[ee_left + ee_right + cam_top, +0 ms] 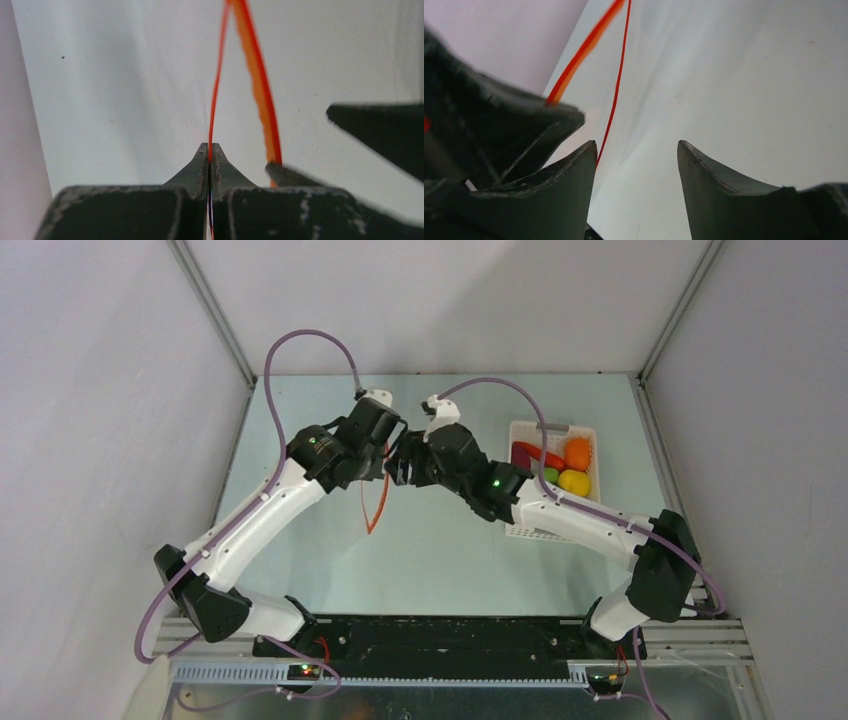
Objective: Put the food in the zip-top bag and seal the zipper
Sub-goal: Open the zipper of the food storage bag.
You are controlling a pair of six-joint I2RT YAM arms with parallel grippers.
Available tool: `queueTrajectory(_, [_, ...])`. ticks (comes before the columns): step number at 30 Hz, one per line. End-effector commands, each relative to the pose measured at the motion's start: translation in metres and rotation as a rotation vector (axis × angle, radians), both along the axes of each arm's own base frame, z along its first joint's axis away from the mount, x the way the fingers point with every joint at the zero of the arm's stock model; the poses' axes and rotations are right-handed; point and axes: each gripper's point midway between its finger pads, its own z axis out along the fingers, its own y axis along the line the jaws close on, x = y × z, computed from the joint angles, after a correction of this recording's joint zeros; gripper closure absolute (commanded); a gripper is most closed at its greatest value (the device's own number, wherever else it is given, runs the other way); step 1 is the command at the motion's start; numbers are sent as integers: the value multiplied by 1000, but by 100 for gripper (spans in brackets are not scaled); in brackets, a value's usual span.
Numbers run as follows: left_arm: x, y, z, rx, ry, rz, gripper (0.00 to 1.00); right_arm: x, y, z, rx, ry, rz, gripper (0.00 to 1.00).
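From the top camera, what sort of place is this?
Probably a robot test cell: white panels enclose a pale table, the left arm and right arm are bolted at its near edge, toy food sits in a white basket.

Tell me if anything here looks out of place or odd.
Nothing is spilled or damaged. One oddity: the zipper hangs with its two lips parted, only one pinched in the shut left gripper; the right gripper is open. The food sits in the basket.

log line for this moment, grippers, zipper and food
left gripper: shut on zipper | right gripper: open, beside zipper | zipper: unsealed, strips apart | food: in white basket, not bagged yet
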Motion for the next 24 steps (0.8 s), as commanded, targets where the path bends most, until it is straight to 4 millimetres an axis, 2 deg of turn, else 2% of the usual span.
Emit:
queueTrajectory(1, [-8,-17,12,-69,-34,-131,100,9,2,-10,14,38,-7,36])
queueTrajectory(8, [-9,-16,15,-95,-72,-133,100,8,8,-39,31,121,-3,45])
queueTrajectory(9, [-8,-14,15,-91,-80,-114,100,7,8,-42,31,127,-5,47])
queueTrajectory(10, [-6,-10,17,-83,-93,-96,100,6,8,-48,25,140,-6,55])
queueTrajectory(14, [-1,22,30,2,-175,34,100,5,-8,-70,-31,174,-55,82])
queueTrajectory(18, [-1,65,53,109,-274,193,100,9,-27,-82,-71,183,-106,96])
queueTrajectory(22, [-4,94,71,132,-326,283,100,11,-33,-95,-113,191,-107,99])
queueTrajectory(24, [-5,103,77,139,-351,309,100,14,-35,-109,-143,213,-127,100])
